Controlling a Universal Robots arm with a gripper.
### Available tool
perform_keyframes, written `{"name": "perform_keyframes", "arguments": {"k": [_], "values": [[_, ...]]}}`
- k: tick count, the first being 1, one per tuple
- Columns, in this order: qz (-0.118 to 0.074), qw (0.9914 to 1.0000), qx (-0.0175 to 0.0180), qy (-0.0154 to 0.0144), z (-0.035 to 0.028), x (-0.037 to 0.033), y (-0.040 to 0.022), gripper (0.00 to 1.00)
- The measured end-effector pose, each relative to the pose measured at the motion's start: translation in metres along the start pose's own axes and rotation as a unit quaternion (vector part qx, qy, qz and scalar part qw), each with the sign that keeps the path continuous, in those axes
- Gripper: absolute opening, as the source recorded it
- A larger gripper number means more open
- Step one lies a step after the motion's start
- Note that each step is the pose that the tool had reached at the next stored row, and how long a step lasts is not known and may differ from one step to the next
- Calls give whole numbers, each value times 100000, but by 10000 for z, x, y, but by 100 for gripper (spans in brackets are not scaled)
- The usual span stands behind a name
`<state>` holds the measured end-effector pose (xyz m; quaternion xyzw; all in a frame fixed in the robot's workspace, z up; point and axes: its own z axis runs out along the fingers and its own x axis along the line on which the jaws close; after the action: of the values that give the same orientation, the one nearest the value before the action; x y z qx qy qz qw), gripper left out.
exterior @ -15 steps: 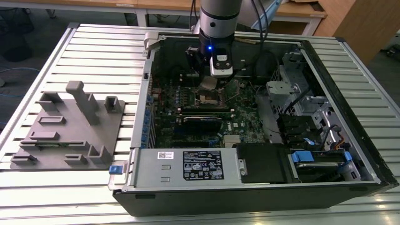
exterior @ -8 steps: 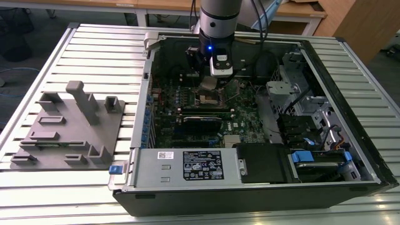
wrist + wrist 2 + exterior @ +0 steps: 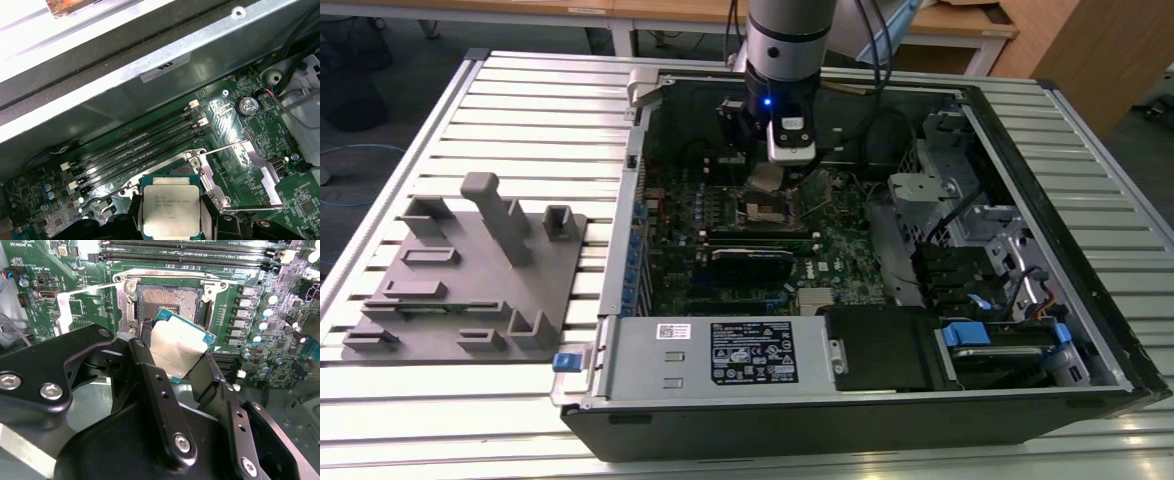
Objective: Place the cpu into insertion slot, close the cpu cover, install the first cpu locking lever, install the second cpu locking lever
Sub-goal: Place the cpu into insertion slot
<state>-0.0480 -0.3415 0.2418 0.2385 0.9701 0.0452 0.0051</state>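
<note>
Black fingers point(image 3: 150, 375) clenched on edges of flat square silver-grey metal cpu point(image 3: 180, 347), held just above golden-brown square insertion slot point(image 3: 167, 297), not seated. Thin silver metal cpu cover point(image 3: 268, 176) stood open beside slot.

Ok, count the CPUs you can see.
1. The cpu is clamped in the gripper, hanging by the empty slot, not yet seated. Others could be hidden elsewhere in the case.
</note>
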Motion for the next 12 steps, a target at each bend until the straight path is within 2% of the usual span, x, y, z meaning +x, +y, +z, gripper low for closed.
{"name": "perform_keyframes", "arguments": {"k": [3,12], "values": [[1062,99994,-14,-92,0,0,0,54],[1416,99990,-20,-128,1,0,0,54]]}}
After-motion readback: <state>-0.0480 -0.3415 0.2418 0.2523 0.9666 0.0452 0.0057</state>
